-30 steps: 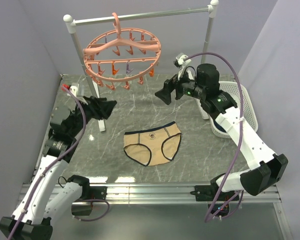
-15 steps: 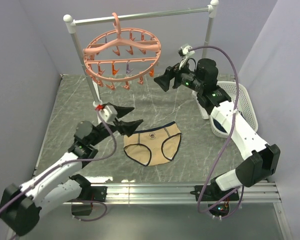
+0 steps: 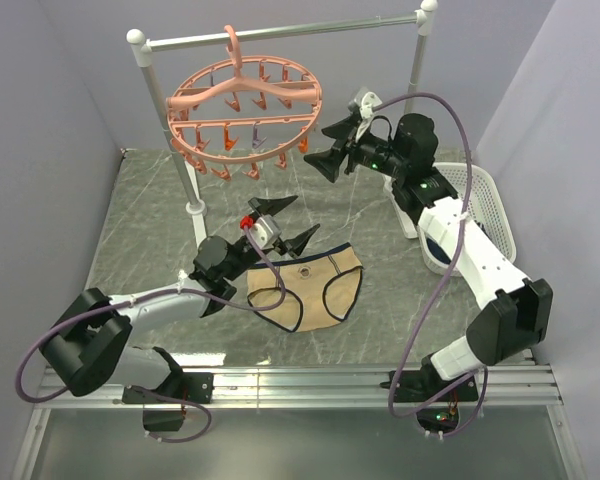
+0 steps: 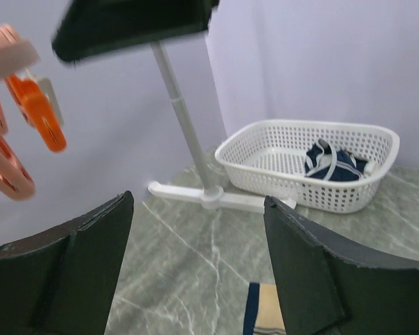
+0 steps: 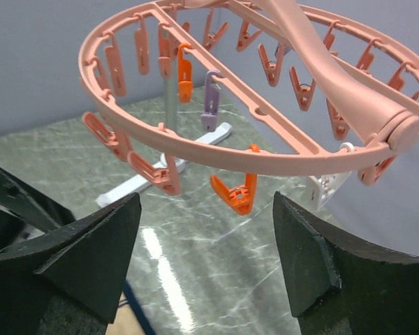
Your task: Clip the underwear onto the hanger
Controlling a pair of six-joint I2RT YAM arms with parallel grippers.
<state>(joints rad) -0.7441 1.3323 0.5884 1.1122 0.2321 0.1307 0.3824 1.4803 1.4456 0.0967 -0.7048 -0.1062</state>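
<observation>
The beige underwear (image 3: 310, 290) with navy trim lies flat on the marble table; a corner of it shows in the left wrist view (image 4: 264, 312). The salmon-pink round hanger (image 3: 245, 115) hangs from the rack bar, with its clips dangling; it fills the top of the right wrist view (image 5: 265, 139). My left gripper (image 3: 285, 222) is open and empty, high over the table above the underwear's waistband. My right gripper (image 3: 332, 146) is open and empty, held up beside the hanger's right rim, facing an orange clip (image 5: 239, 190).
The silver-and-white rack (image 3: 280, 35) stands at the back, its feet on the table (image 4: 216, 197). A white basket (image 3: 475, 215) with dark blue cloth (image 4: 333, 162) sits at the right. Grey walls close in on both sides.
My left arm has swung forward and right, from the left side down to above the underwear. My right gripper has risen and moved closer to the hanger's right rim.
</observation>
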